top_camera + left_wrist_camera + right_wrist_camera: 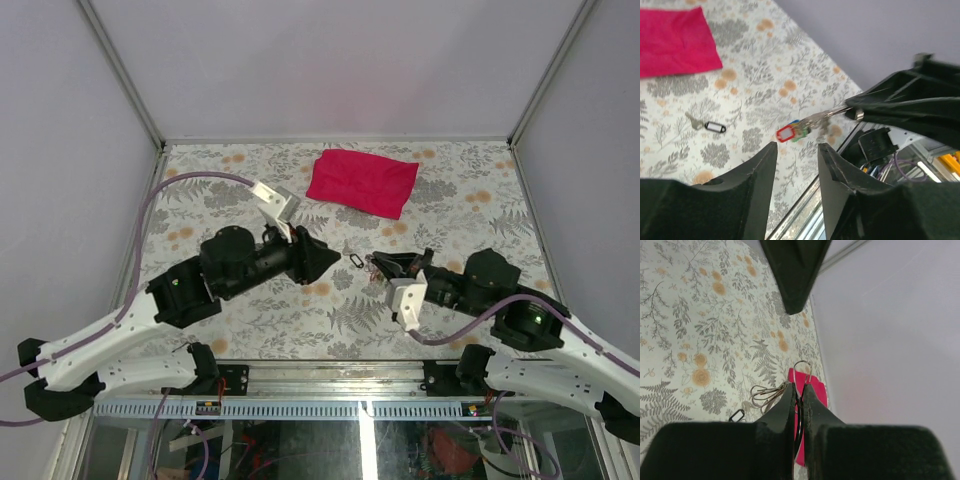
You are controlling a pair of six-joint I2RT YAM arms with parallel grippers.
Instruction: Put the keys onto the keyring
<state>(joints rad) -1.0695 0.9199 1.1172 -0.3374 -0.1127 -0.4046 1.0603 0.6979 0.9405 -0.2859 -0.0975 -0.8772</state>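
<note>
Keyring (803,369): thin wire loop pinched btwn the right gripper (799,386) fingertips, top of the loop poking out past them. Jaws are clamped tight on it. Bunch of keys (792,133) w/ red and green tags hangs off the tip of that gripper, approx mid-table, just in front of the left gripper (796,149). Can't tell if the bunch touches the table (765,65). One loose key (706,123) w/ a black tag lies flat on the table, apart from the bunch; in the top view it's btwn the two grippers. Left gripper's fingers are spread w/ nothing btwn them, pointing toward the bunch. Red cloth (362,182) lies farther back on the table, well apart from both grippers.
</note>
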